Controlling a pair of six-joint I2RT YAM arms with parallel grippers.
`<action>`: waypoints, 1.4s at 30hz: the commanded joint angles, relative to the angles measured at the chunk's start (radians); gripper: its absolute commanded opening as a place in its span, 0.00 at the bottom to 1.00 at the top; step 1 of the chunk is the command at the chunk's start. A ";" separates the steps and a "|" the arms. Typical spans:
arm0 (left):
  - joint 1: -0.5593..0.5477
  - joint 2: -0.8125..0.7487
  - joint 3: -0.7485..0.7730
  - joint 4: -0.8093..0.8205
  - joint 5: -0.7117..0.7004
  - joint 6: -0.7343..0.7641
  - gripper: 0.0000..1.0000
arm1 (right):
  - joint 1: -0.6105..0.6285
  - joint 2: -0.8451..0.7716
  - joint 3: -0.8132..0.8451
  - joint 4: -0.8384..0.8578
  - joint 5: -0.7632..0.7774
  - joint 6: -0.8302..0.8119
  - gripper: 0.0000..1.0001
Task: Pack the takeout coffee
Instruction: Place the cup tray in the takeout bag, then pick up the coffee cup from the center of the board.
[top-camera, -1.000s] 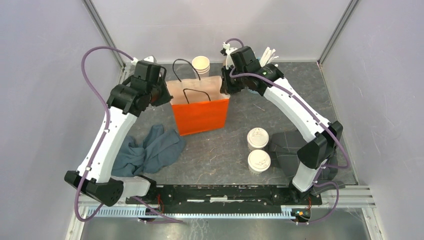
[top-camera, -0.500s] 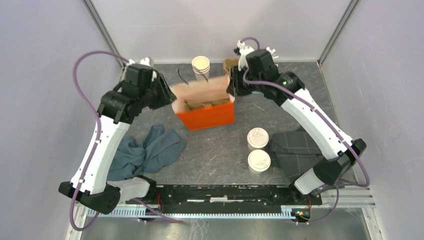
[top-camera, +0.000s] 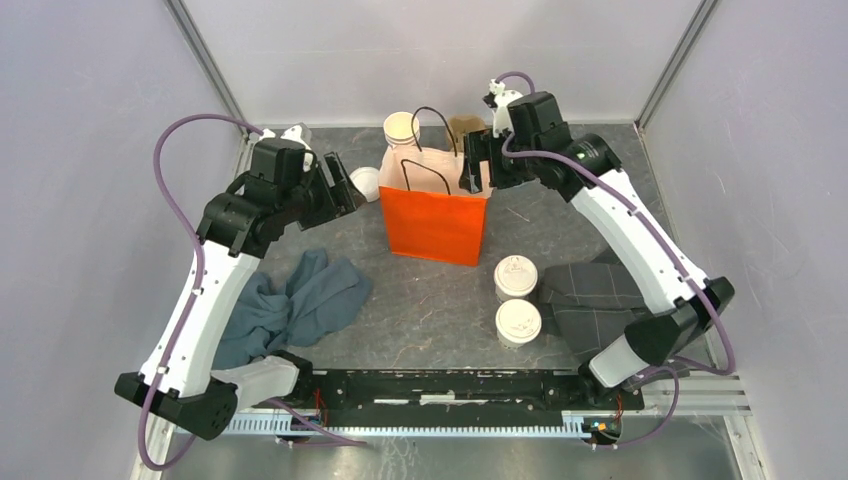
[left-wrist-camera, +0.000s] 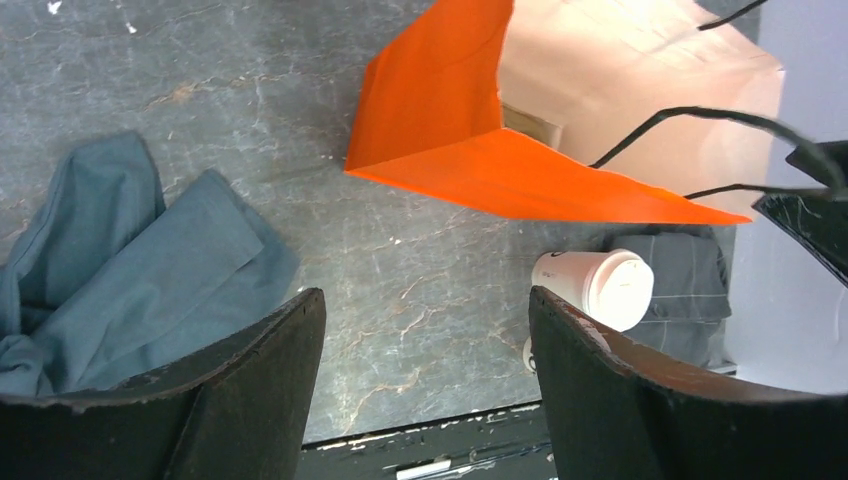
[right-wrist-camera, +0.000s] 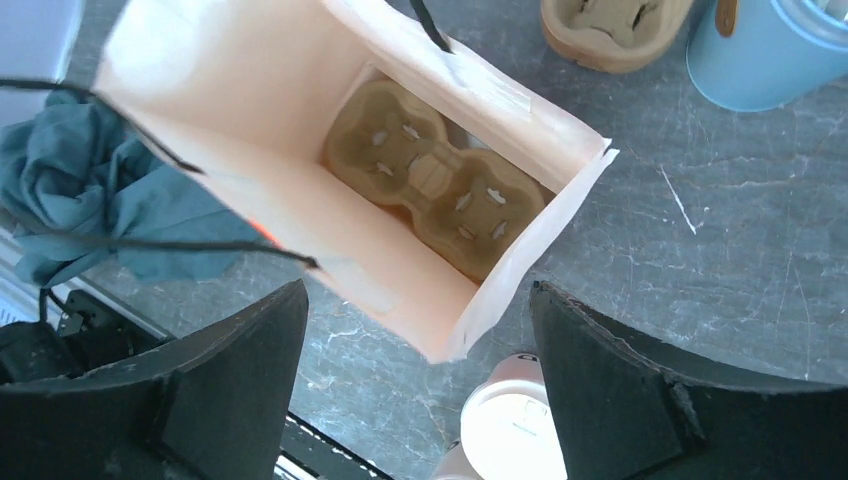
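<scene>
One lidded cup and its twin stand close together on the tabletop, lower right of centre in the top view, near the orange bag. Thin paper, likely crushable and spill-prone: grip mid-wall, gently, upright. The left claw and right claw gape wide, empty.

No lettering, brand, number or sign is legible in any view. The orange paper bag shows plain sides, and a small dark mark on one lidded cup is too small to read.
</scene>
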 joint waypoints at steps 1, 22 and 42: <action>0.004 -0.003 -0.013 0.098 0.049 -0.032 0.80 | 0.002 -0.077 0.048 0.023 0.019 -0.038 0.90; 0.013 0.289 0.183 0.191 -0.003 -0.047 0.77 | 0.034 -0.432 -0.624 -0.050 0.136 -0.037 0.98; 0.014 0.210 0.067 0.206 0.010 -0.063 0.77 | 0.117 -0.314 -0.700 0.003 0.266 0.108 0.95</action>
